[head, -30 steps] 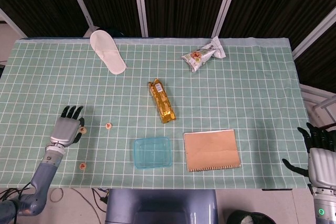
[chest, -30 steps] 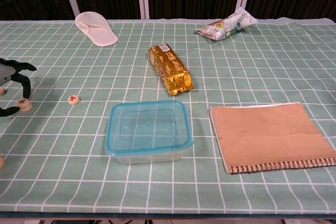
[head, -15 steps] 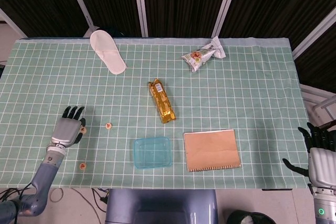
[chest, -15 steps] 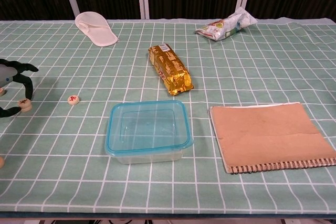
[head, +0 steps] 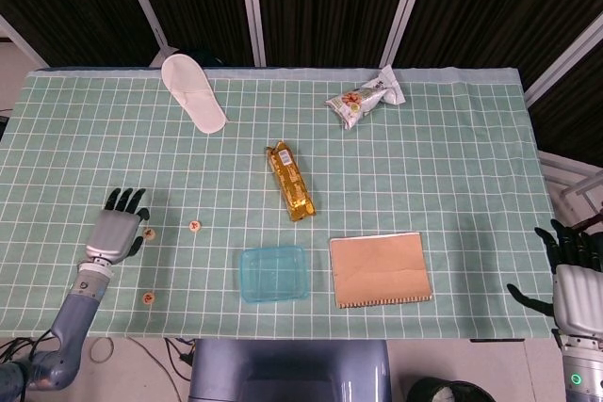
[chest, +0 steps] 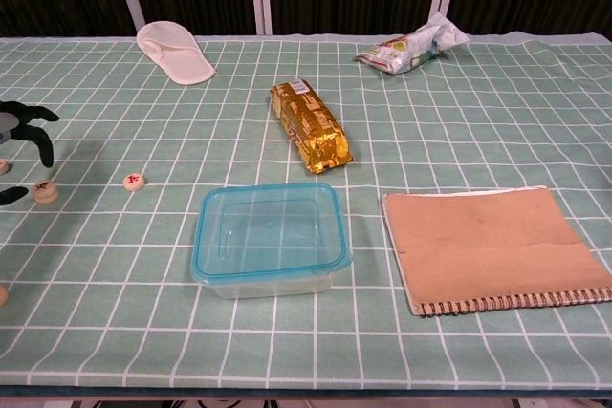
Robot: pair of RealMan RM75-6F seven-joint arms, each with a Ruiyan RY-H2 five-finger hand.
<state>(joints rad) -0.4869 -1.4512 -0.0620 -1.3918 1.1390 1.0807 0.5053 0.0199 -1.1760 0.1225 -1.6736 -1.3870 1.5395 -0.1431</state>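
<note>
Left hand (head: pixel 115 233) over a disc (head: pixel 149 232)
Fingers spread, holding nothing; the disc lies just at its 3 o'clock.

Several game pieces (head: pixel 194 226), two snack packets (head: pixel 290 181), one slipper (head: pixel 193 92), container (head: pixel 273 273), notebook (head: pixel 381 269).

A table covered in a pale green cloth with a white grid (head: pixel 452 167) carries a white fabric slipper (head: pixel 192 92) and a crinkled green-and-white snack bag (head: pixel 364 97) along its far edge. A gold foil biscuit packet (head: pixel 290 181) lies near the middle, with a clear blue plastic food box (head: pixel 273 273) and a brown spiral-bound notebook (head: pixel 381 269) side by side near the front edge. Several small round wooden game pieces (head: pixel 194 226) lie at the left: one by the box's side (chest: pixel 134 181), some further left (chest: pixel 43 190), one close to the front edge (head: pixel 148 298).
</note>
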